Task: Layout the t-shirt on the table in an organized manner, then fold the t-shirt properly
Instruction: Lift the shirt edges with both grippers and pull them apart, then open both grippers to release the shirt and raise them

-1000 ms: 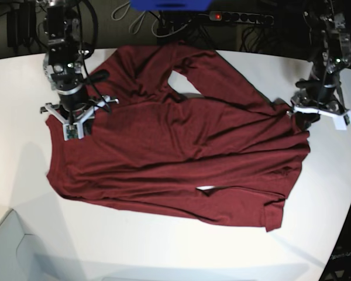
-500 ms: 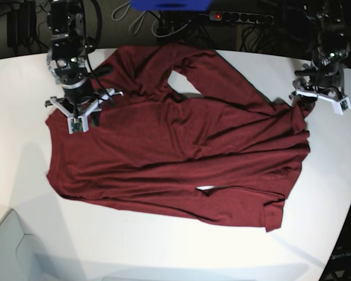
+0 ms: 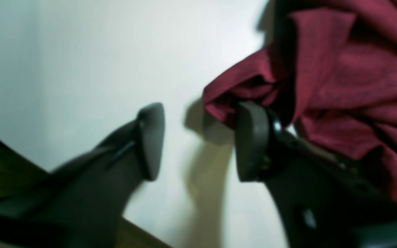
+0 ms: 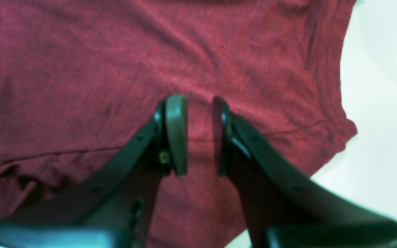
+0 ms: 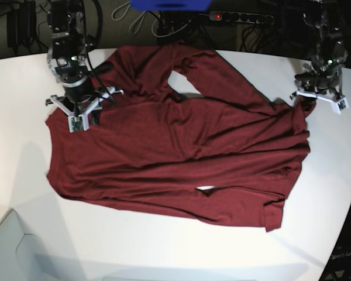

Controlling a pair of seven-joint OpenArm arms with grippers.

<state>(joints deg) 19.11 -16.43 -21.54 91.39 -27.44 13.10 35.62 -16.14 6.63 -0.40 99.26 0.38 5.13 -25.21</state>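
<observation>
Base view, t-shirt (image 5: 181, 146): dark maroon, long-sleeved, spread across the middle of the white table (image 5: 23, 170); rumpled, with diagonal folds. One sleeve doubles back at 12 o'clock, leaving a small gap of tabletop showing beside it.
Base view, right gripper (image 5: 77, 114): at 10 o'clock of the garment, pointing down over its upper corner; fingers hard to read from here.
Base view, left gripper (image 5: 317, 99): at 2 o'clock, over the bunched cloth corner near the table's curved edge.
Base view, background: power strip (image 5: 234, 17) with a red light beyond the table at 12 o'clock, a blue object (image 5: 169, 4) just beside it.

Left wrist view, left gripper (image 3: 198, 141): jaws clearly apart, bare table (image 3: 81, 51) visible between them.
Left wrist view, t-shirt (image 3: 339, 79): bunched fold at 1 to 3 o'clock; its lowest edge lies against the outer side of the right-hand pad (image 3: 250, 141). The cloth's corner reaches in between the pads; picture blurred.

Right wrist view, right gripper (image 4: 200, 136): jaws parted by a narrow gap, tips poised over flat cloth; no fold is seen pinched between them. The tips do not touch the fabric.
Right wrist view, t-shirt (image 4: 98, 69): fills most of the frame; hemmed edge runs down at 3 o'clock, table (image 4: 384, 103) beyond.
</observation>
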